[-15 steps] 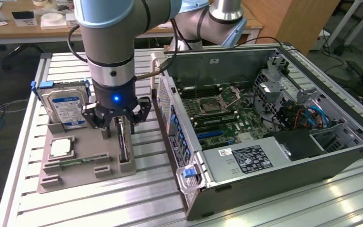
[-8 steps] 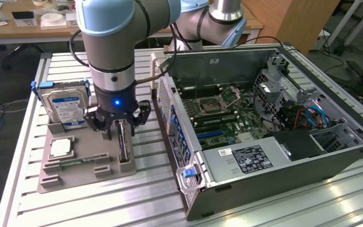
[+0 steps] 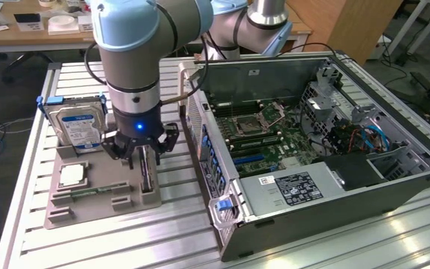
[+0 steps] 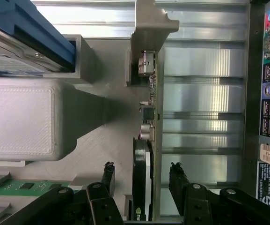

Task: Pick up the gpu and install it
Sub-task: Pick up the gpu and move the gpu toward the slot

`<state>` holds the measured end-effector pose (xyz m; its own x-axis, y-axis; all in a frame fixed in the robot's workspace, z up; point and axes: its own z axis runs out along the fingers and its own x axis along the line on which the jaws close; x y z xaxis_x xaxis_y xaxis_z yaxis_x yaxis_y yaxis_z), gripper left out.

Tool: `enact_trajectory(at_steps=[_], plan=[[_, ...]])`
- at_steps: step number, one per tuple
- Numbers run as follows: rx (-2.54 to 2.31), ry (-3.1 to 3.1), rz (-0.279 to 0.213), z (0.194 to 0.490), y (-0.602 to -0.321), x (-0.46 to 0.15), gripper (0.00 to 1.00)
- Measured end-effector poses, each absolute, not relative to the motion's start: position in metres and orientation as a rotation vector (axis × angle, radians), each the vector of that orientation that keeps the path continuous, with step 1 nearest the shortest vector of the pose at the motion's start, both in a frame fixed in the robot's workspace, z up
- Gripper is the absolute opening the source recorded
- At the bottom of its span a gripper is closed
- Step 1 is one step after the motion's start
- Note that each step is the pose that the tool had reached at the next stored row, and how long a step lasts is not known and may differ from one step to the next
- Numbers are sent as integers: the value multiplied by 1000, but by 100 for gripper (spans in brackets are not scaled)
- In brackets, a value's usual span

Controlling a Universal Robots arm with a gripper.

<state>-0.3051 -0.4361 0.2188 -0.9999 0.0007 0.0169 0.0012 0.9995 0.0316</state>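
The gpu (image 3: 147, 175) stands on edge in a slot of the grey parts tray (image 3: 88, 208), left of the computer case in the exterior view. In the wrist view the gpu (image 4: 152, 101) runs as a thin strip with a green board edge, metal connectors and a black shroud. My gripper (image 3: 141, 152) is lowered over one end of the card. It is open: the fingers (image 4: 108, 174) stand on both sides of the card, each with a gap to it. My gripper (image 4: 142, 180) holds nothing.
An open computer case (image 3: 394, 185) lies on the exterior view's right with its motherboard (image 3: 263, 134) exposed. The tray also holds a hard drive (image 3: 80, 126), a CPU (image 3: 73, 175) and a memory stick (image 3: 88, 192). A white block (image 4: 22, 117) sits beside the card.
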Motion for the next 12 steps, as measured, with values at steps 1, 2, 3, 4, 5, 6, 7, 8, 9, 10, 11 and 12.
enact_trajectory(at_steps=[1, 2, 3, 4, 5, 6, 7, 8, 9, 10, 11, 12], plan=[[-2, -3124, -49, 218, -436, -305, 59], [-2, -3124, -49, 217, -436, -305, 59], [-2, -3124, -49, 217, -436, -305, 59], [-2, -3124, -49, 217, -436, -305, 59], [-2, -3124, -49, 217, -436, -305, 59], [-2, -3124, -49, 217, -436, -305, 58], [-2, -3125, -49, 217, -436, -305, 51], [-2, -3125, -49, 217, -436, -305, 51], [-2, -3125, -49, 217, -436, -305, 45], [-2, -3125, -49, 216, -436, -305, 45], [-2, -3125, -49, 216, -436, -305, 39], [-2, -3125, -49, 216, -436, -305, 33]])
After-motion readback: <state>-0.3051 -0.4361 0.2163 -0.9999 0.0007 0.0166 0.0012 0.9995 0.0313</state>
